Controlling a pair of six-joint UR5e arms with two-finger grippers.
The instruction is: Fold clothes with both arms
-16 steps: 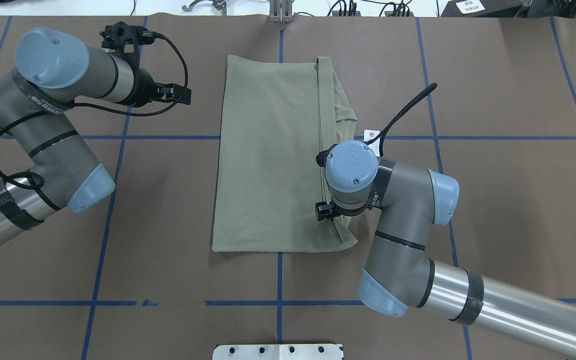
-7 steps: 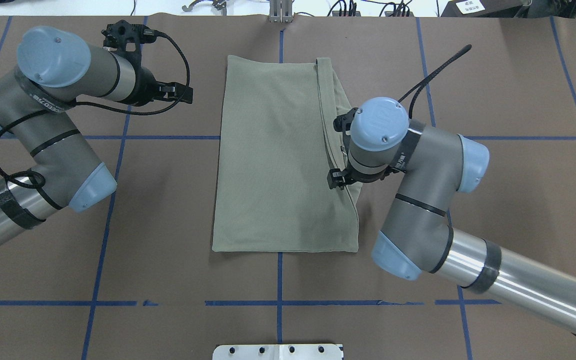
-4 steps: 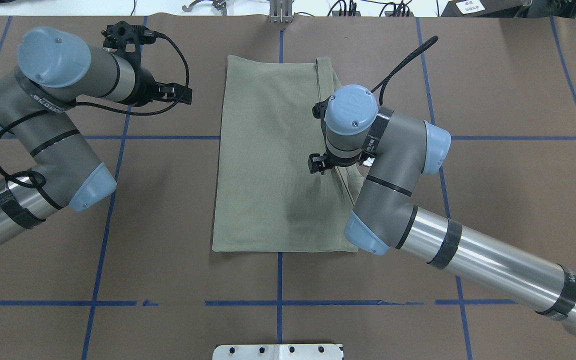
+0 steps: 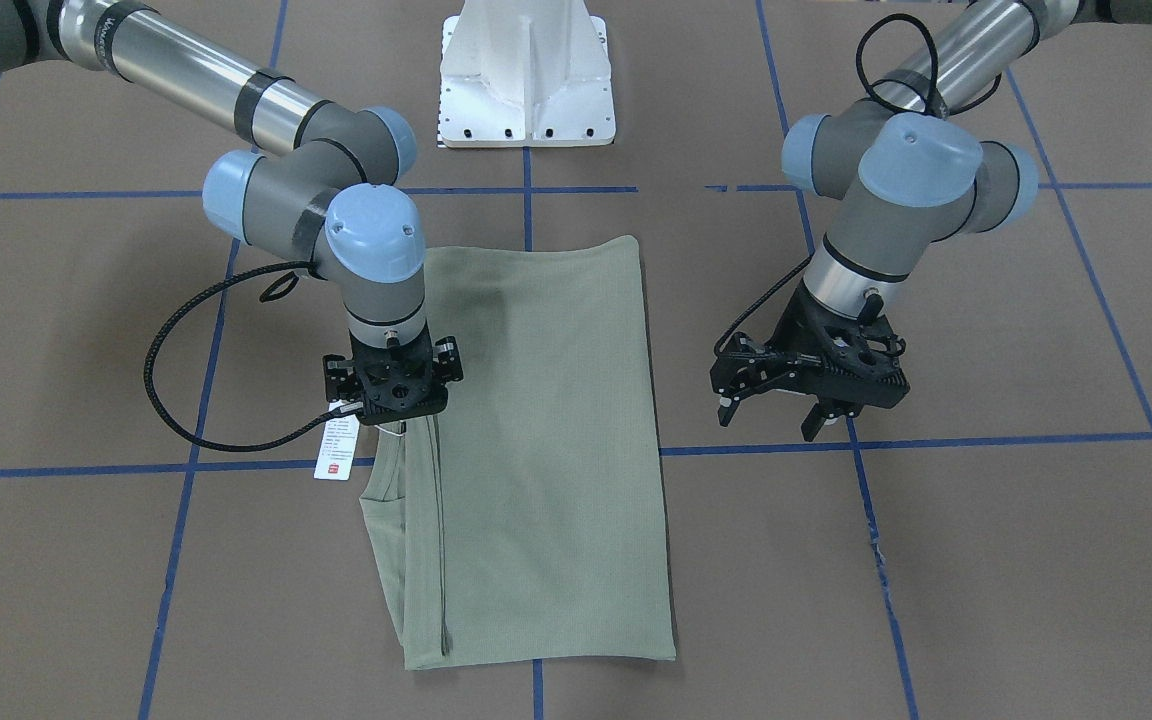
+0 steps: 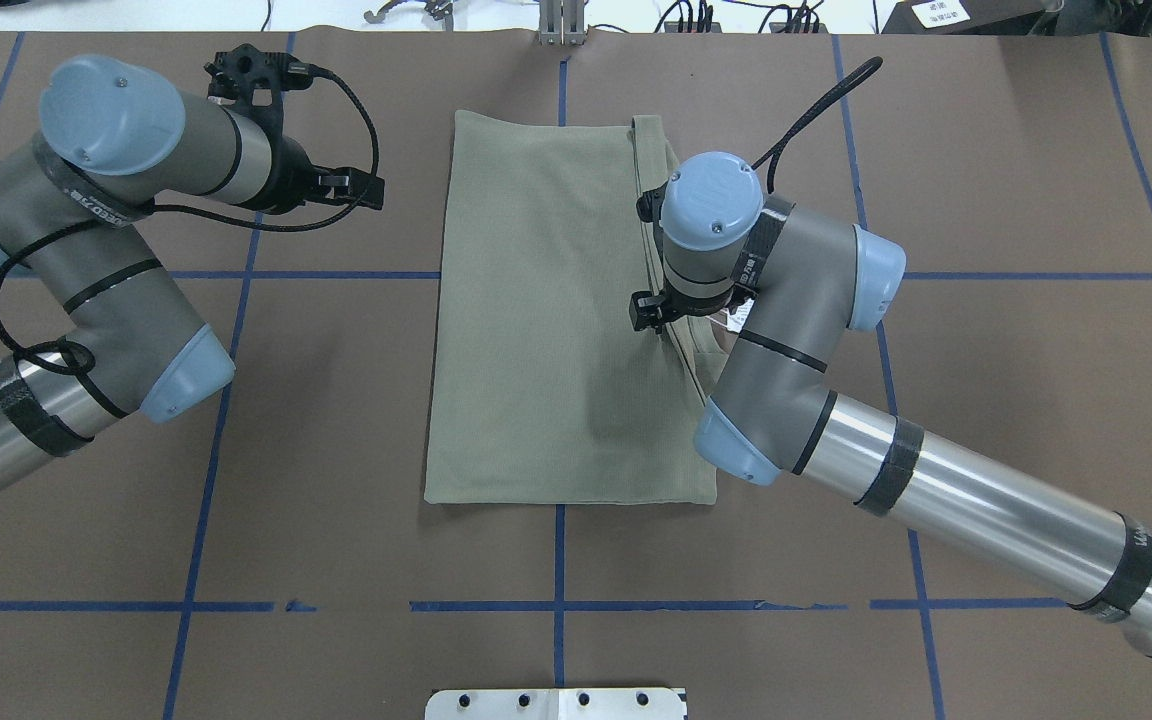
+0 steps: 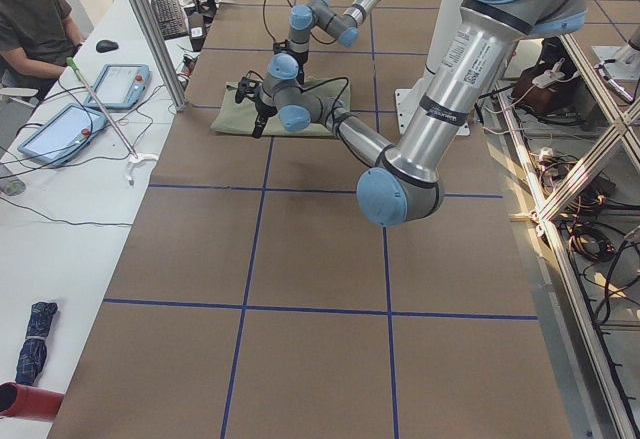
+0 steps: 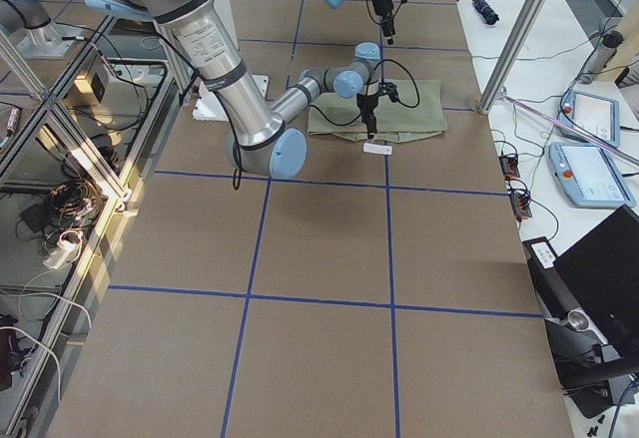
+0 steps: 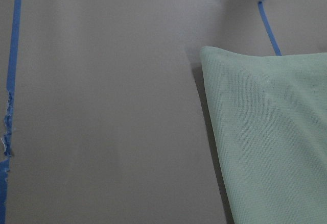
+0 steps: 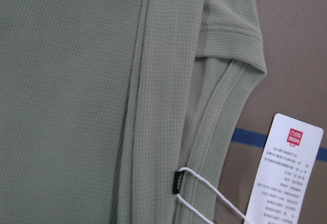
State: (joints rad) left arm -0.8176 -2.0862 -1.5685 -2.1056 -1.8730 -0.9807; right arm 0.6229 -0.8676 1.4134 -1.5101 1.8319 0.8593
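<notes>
Overhead exterior: shirt (image 5: 546, 320) lies mid-frame, lengthwise folds not yet done. My right gripper (image 5: 651, 312) hovers over its right edge, grip I cannot tell; my left gripper (image 5: 366, 190) hangs spread, upper left. Next likely: both grasp ends, fold crosswise.

I had bare brown tabletop (image 5: 336, 400) between the left gripper (image 4: 766, 425) and the shirt (image 5: 536, 330), an open lane to its near edge. On the other side the right arm (image 5: 806, 260) hung over the folded edge and blocked any approach from above. The hang tag (image 4: 336, 447) lay just beside that edge. The white pedestal (image 4: 526, 70) stood well back.
</notes>
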